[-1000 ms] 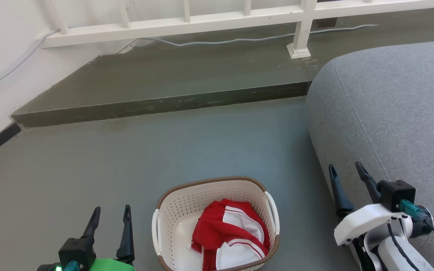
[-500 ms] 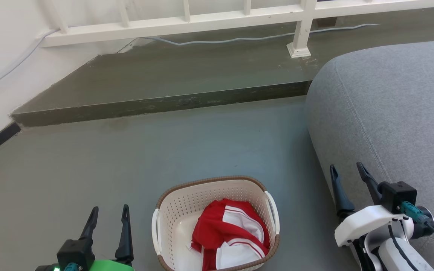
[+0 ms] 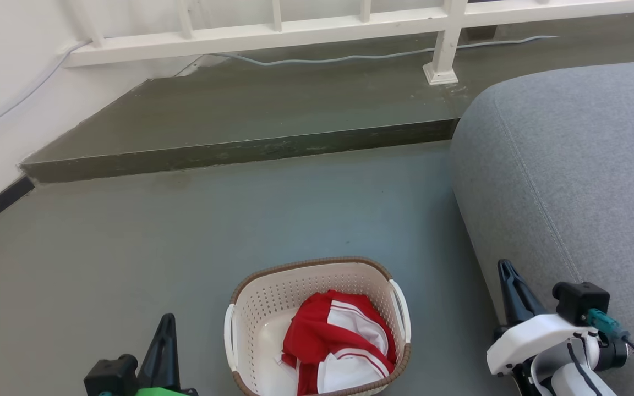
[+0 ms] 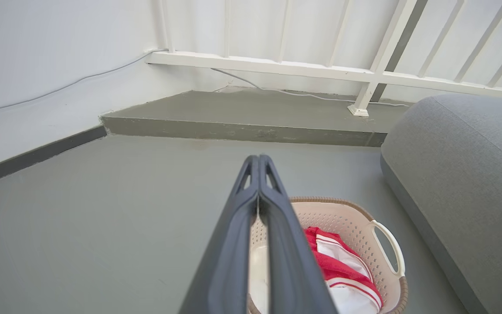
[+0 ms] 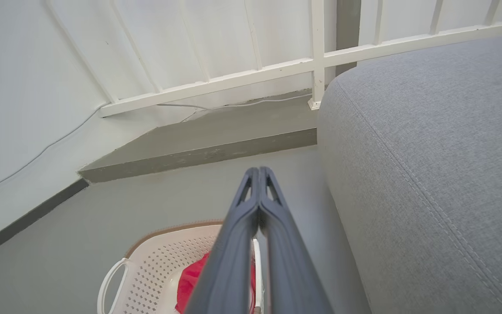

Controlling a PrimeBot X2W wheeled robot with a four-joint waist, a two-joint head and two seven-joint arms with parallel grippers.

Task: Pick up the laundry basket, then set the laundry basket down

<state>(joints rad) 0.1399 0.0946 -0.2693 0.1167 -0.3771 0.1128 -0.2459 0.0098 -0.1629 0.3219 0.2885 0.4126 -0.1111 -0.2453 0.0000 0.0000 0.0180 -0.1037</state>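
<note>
Head view: nearest, the left pincer (image 3: 167, 325) sits at the lower left and the right pincer (image 3: 506, 274) at the lower right. Each has its two dark fingers pressed together on nothing, and both wrist views show the tips meeting. Between them the laundry basket (image 3: 278, 291) stands upright on the grey floor (image 3: 185, 231), apart from both pincers. A red-and-white garment (image 3: 339, 341) lies crumpled inside, and the white handle (image 3: 403, 308) on its right side is free. To the right lies a grey sofa (image 3: 570, 165); farther off are a raised step (image 3: 240, 154) and a white railing (image 3: 295, 34). I judge this fits either a basket awaiting its lift or one already set back down. Any grip on it would call for parted fingers brought down to a handle.
</note>
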